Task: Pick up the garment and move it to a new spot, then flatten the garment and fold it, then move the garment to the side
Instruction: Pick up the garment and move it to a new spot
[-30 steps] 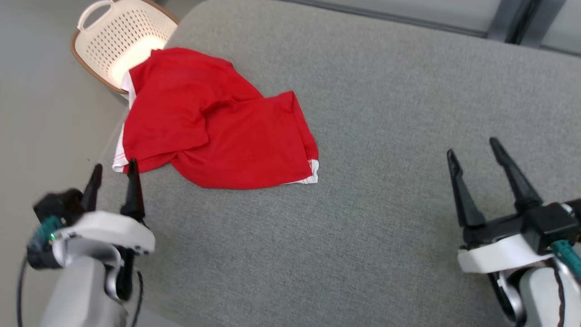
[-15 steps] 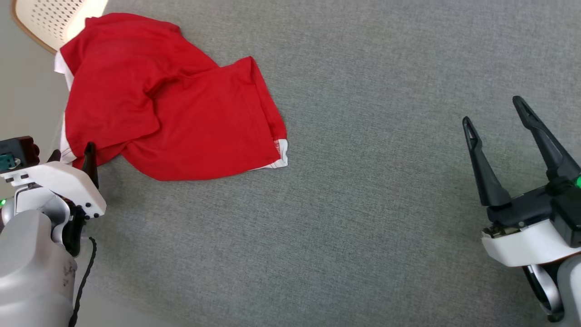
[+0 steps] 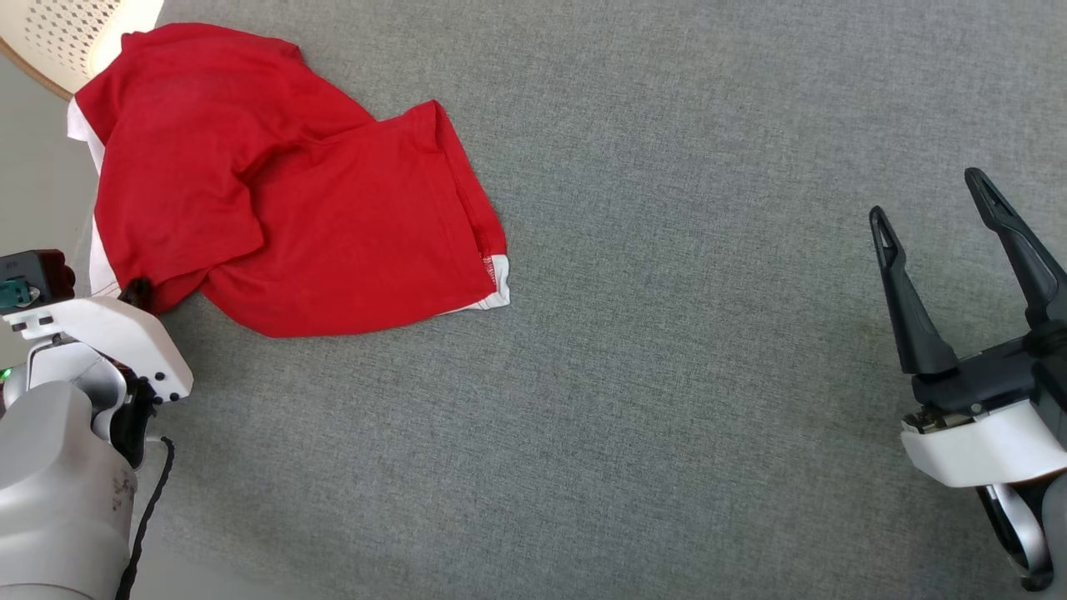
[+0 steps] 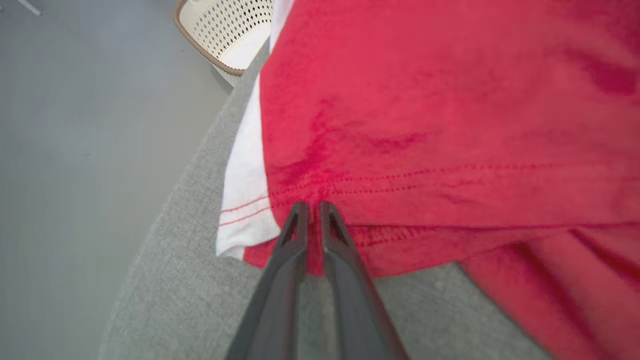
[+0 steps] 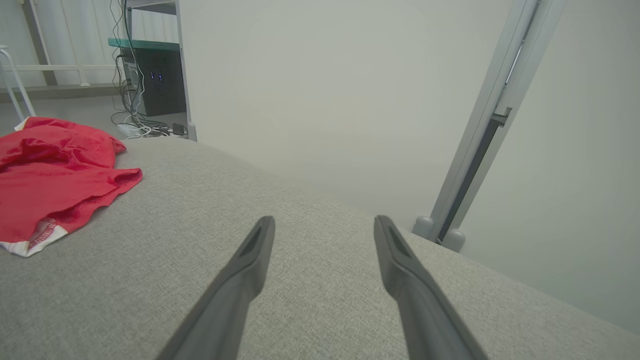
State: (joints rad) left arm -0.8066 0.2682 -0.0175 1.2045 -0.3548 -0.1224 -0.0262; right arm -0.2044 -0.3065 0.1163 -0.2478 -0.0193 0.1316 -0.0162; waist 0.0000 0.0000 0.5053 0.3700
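My left gripper [image 4: 311, 212] was nearly closed, pinching the stitched red hem of the garment [image 4: 425, 100]. A sliver of red cloth showed between the two fingers, with the tips just beside the white panel [image 4: 245, 175]. From the head camera only one dark fingertip poked out past my white wrist housing, touching the garment's near left corner. The garment lay crumpled at the far left corner of the grey surface [image 3: 667, 375], its white strip running along the left edge (can't tell if any of it hung over). One sleeve-like flap spread toward the middle, white trim at its near corner. A perforated cream basket [image 3: 50, 33] sat off the surface beyond that far left corner, on the floor [image 4: 75, 150]. My right gripper [image 3: 927, 197] was wide apart and holding nothing, above the right edge of the surface, well apart from the garment, fingers pointing toward the far side.
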